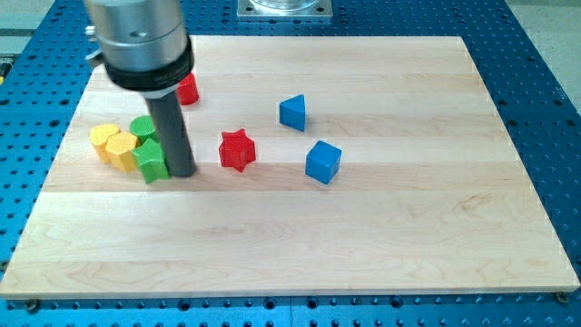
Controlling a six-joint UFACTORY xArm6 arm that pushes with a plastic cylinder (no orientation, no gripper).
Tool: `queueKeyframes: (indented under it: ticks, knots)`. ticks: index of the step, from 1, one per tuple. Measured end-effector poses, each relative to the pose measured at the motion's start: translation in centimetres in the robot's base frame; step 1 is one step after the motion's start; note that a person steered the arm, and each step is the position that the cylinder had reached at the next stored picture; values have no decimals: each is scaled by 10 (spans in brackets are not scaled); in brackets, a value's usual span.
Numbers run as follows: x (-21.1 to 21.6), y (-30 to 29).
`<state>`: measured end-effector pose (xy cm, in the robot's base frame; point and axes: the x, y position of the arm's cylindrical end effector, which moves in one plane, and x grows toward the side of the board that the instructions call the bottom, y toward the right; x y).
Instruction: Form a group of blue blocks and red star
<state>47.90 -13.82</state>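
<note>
Red star [237, 150] lies mid-board, toward the far edge, just to the view's right of my tip [181, 172]; blue blocks [292, 112] [322, 162] sit farther right. My tip, a bare rod grasping nothing, touches the green block [152, 162].

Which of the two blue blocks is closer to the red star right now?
The blue triangle, at the red star's right and higher up. The other blue block sits lower down the board, farther from the star. My tip is left of the star.
</note>
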Motion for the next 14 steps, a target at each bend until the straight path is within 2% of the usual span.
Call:
queueKeyframes:
  ticks: [1,2,3,4,5,6,10,12,14]
  knots:
    - [-8,-8]
    - [2,22]
    - [-45,59]
    - [-54,95]
    - [-51,48]
    - [-44,48]
    - [-26,74]
    - [-29,75]
    - [-29,100]
